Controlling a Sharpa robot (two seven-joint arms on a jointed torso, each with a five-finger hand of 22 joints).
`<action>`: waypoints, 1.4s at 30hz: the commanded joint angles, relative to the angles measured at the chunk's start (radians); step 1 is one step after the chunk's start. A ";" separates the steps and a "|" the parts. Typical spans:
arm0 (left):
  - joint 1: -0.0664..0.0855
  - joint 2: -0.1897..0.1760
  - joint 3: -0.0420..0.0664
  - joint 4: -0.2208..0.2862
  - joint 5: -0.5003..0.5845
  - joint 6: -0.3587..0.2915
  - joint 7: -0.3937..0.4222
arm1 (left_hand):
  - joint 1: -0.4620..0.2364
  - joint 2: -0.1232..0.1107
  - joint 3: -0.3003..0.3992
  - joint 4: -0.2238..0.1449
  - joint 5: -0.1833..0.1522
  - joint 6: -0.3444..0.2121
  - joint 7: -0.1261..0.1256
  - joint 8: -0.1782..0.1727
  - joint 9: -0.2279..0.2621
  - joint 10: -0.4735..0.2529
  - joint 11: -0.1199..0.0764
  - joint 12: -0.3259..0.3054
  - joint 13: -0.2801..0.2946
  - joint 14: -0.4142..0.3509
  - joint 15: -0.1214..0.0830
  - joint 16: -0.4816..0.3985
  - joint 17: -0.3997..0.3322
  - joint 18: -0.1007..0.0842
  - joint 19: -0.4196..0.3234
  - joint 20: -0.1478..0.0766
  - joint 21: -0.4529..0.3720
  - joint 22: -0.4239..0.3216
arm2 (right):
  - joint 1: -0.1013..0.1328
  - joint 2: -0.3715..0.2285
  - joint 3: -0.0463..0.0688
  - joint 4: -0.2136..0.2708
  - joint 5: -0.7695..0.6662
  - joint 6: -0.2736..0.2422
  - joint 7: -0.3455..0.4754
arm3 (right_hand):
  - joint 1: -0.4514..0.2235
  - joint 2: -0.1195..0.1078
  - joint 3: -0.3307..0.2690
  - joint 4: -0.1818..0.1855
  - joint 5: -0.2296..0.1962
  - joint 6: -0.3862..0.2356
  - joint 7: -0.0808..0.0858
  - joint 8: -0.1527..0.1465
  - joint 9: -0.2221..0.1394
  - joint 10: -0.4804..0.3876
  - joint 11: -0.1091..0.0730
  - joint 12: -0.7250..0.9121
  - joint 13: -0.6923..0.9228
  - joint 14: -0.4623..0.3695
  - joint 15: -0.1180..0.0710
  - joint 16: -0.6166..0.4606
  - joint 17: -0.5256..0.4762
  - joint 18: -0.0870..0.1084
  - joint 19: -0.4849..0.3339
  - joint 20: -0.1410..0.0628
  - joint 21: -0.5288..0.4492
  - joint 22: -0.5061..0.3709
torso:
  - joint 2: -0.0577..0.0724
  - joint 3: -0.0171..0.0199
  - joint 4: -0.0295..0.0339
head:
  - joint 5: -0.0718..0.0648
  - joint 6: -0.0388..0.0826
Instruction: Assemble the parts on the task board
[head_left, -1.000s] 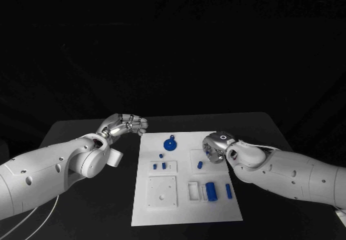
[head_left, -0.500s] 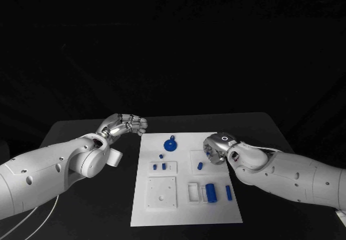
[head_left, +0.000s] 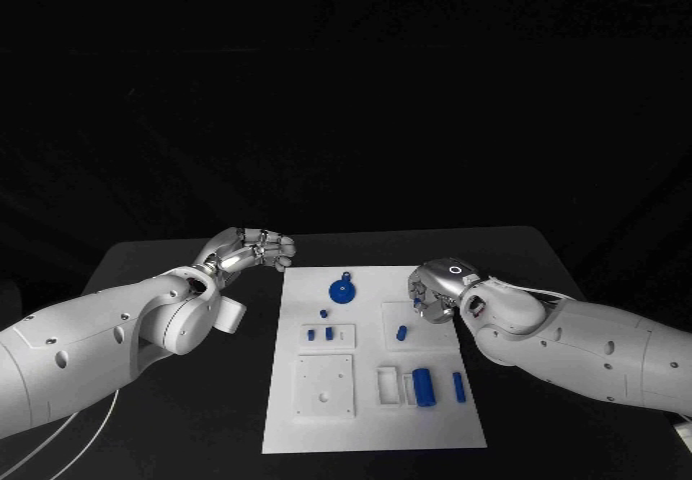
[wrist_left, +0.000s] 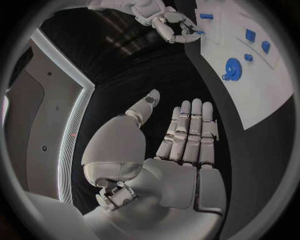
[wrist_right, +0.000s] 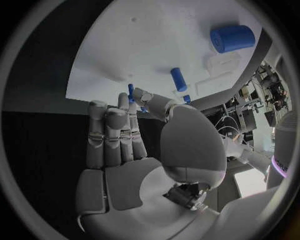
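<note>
White flat task board (head_left: 375, 400) lies mid-tabletop (head_left: 144, 260), small blue parts upon it. Left robot hand (head_left: 248, 248) idles beside it, part open, empty. Right robot hand (head_left: 430, 292) pinches a small blue peg (wrist_left: 199, 32); a loose pinch could drop it.

White task board (head_left: 433, 420) lies flat mid-table. On it, a blue gear (head_left: 342, 292) sits near the far end, two small blue blocks (head_left: 319, 333) closer in from it, and a fat blue cylinder (head_left: 423, 384) with a thinner blue peg (head_left: 459, 387) just beside it toward the near end.
</note>
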 joint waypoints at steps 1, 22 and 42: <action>0.001 0.002 0.001 -0.002 0.011 0.004 0.009 | -0.004 0.006 -0.007 0.000 -0.003 -0.003 0.002 0.002 -0.001 -0.001 0.008 -0.004 -0.002 0.007 0.003 -0.004 0.001 0.018 0.006 0.000 -0.004 0.001 | 0.006 -0.014 0.006 0.026 0.018 0.006 0.019 | -0.006 -0.004 0.007 0.002 0.000 0.009 0.001 0.002 0.001 0.009 0.001 0.000 0.002 -0.013 -0.018 0.005 0.001 0.046 0.003 -0.004 0.005 0.020 | 0.000 -0.0002 -0.0006 | 0.001 -0.001; 0.001 0.022 0.001 -0.030 0.023 -0.004 0.008 | -0.005 0.007 -0.007 0.000 -0.003 -0.003 0.002 0.003 -0.002 -0.001 0.008 -0.004 -0.003 0.008 0.003 -0.006 0.003 0.018 0.006 0.000 -0.005 0.001 | 0.005 0.038 0.031 0.192 0.090 -0.065 0.083 | -0.006 -0.002 0.011 0.004 0.000 0.009 0.001 0.000 0.002 0.009 0.001 -0.002 0.004 -0.015 -0.018 0.008 0.001 0.046 0.002 -0.005 0.009 0.019 | -0.001 -0.0007 0.0008 | 0.082 0.002; 0.000 0.035 0.001 -0.041 0.045 -0.031 0.003 | -0.008 0.011 -0.006 0.002 -0.003 -0.002 0.002 0.004 -0.003 0.001 0.007 -0.003 -0.006 0.010 0.002 -0.009 0.004 0.018 0.007 0.000 -0.007 0.003 | -0.049 0.163 -0.035 0.165 -0.017 -0.020 0.075 | -0.006 0.001 0.010 0.002 0.001 0.008 0.001 -0.001 0.003 0.009 0.001 -0.003 0.007 -0.015 -0.017 0.011 0.001 0.046 0.003 -0.006 0.011 0.019 | 0.000 -0.0011 -0.0011 | 0.184 -0.045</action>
